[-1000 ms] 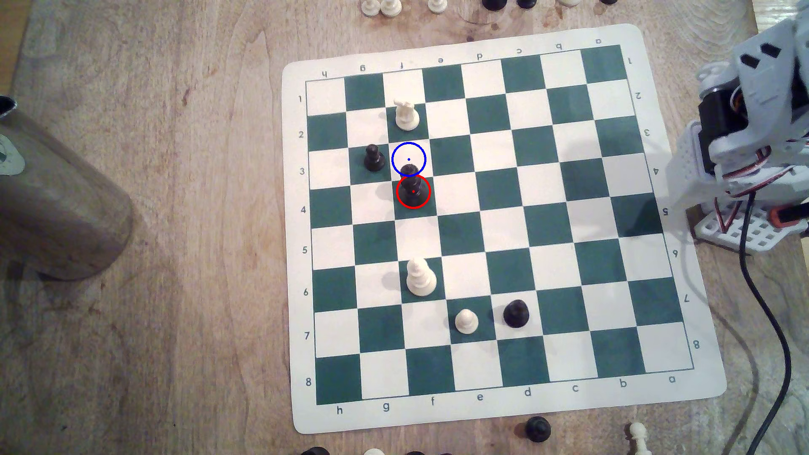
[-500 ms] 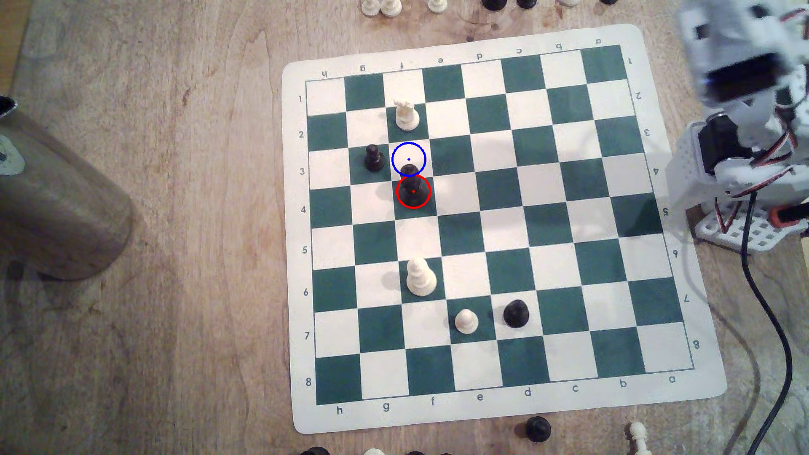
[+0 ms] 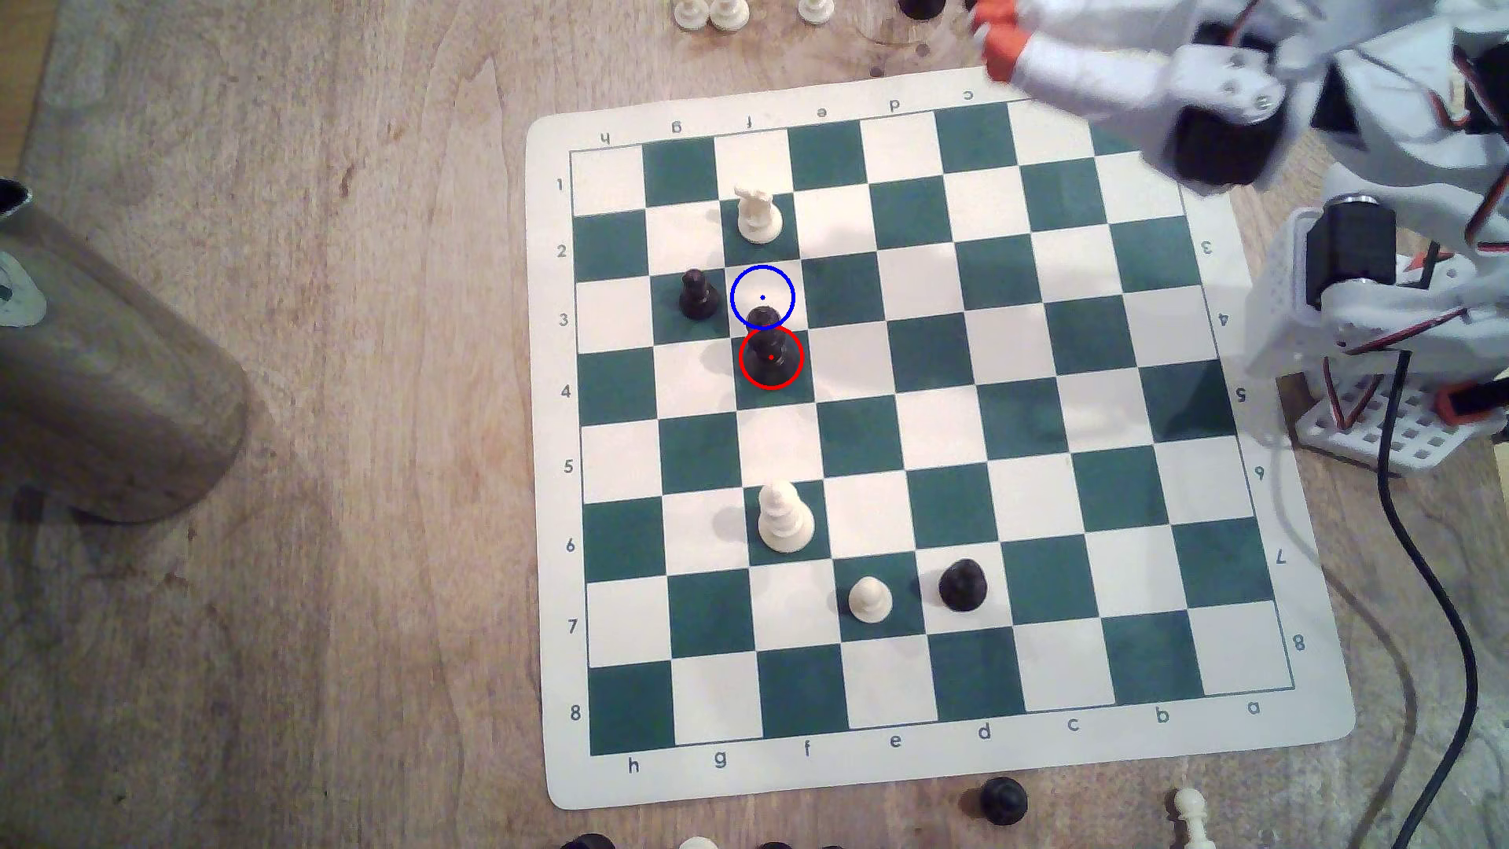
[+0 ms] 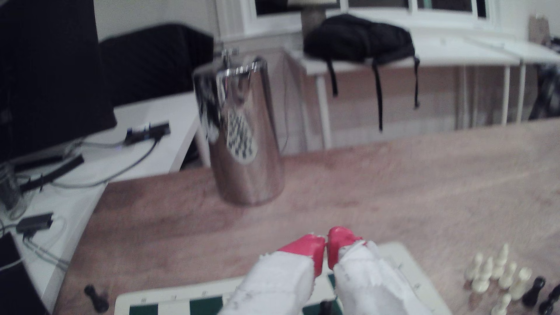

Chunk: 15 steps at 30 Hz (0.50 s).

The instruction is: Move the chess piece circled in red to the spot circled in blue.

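We judge the task barely begun. The chess piece circled in red (image 3: 769, 353), the tall black one, stands upright on its green square of the chessboard (image 3: 939, 784), and nothing has hold of it. The spot circled in blue (image 3: 763, 287), a cream square, lies just beside that piece on the side toward the white piece (image 3: 758, 215); the tall piece's knobbed top overlaps the ring as the exterior view sees it, but its base sits inside the red ring, so no move has been made.

Our gripper (image 3: 986, 37) hangs over the far edge of the chessboard, well apart from the tall black piece. In the wrist view the gripper (image 4: 326, 246) has its red tips touching, or very nearly, with nothing between them.

What is left, as we see it, is nearly everything: reach across the chessboard to the tall black piece, spread the jaws, grasp, lift, and set it down one square over. The short black pawn (image 3: 696, 295) stands near that piece and may crowd our approach.
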Tool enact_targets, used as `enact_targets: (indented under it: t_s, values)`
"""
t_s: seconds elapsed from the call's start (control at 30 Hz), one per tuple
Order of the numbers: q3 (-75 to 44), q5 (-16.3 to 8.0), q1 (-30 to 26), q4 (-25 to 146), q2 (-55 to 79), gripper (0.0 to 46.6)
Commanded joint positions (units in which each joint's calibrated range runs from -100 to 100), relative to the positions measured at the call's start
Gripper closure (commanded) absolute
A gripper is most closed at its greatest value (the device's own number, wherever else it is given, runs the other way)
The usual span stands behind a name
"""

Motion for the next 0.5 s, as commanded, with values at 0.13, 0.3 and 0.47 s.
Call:
enact_targets:
  t_s: [0.13,0.3,0.47]
  values:
    - [-10.82,-1.66,-4.95,4.45,18.14,46.4]
    - [-18.71,-3.61,-5.81,9.37,26.28,46.4]
    - [-19.98,-4.25,-6.83,10.43,28.66,45.6]
